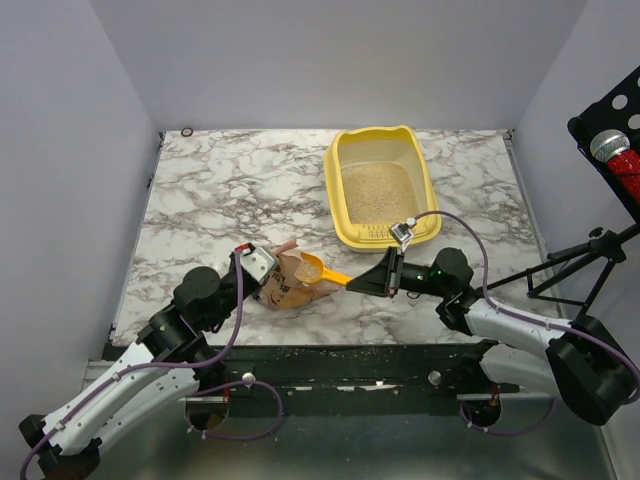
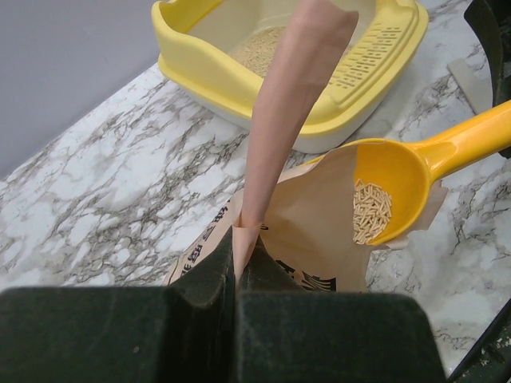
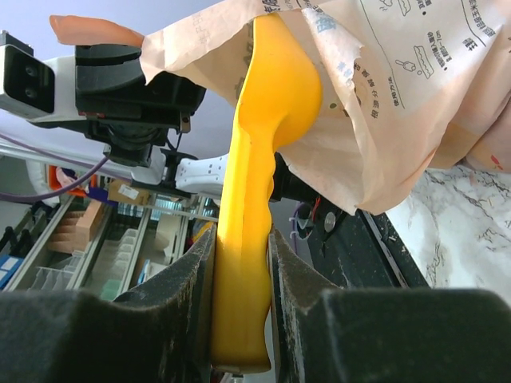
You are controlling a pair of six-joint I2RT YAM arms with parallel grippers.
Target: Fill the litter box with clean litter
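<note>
Litter box [image 1: 370, 236] stands on the far right part of the marble table [image 1: 200, 190]. A layer of clean litter [image 1: 378, 192] covers its floor, though against that tall rim I judge it far from full.

At the left, my left gripper [image 1: 262, 267] is pressed together on a flap of the tan bag [image 1: 288, 285]. It pinches the paper edge upright so that the mouth gapes toward the right. In that mouth sits the bowl of the yellow scoop [image 1: 320, 268], carrying a small heap of litter pellets [image 2: 371, 211]. The scoop's long axis runs almost straight across the table, bowl to the left and handle to the right. My right gripper [image 1: 368, 280] is clamped on the handle's end, one finger on each side.

From that gripper the box lies beyond and a little to the right, with its slotted lip as the nearest edge, close to my wrist but apart from it. My right arm is plainly the nearer one, since the left is well apart and busy with the bag.

So I reckon the coming move is mine on the right. I draw the scoop out rightward along its own axis, keep the bowl level, swing it away over the lip, then roll the wrist. The bag's edge lies against the bowl, so it may drag.
</note>
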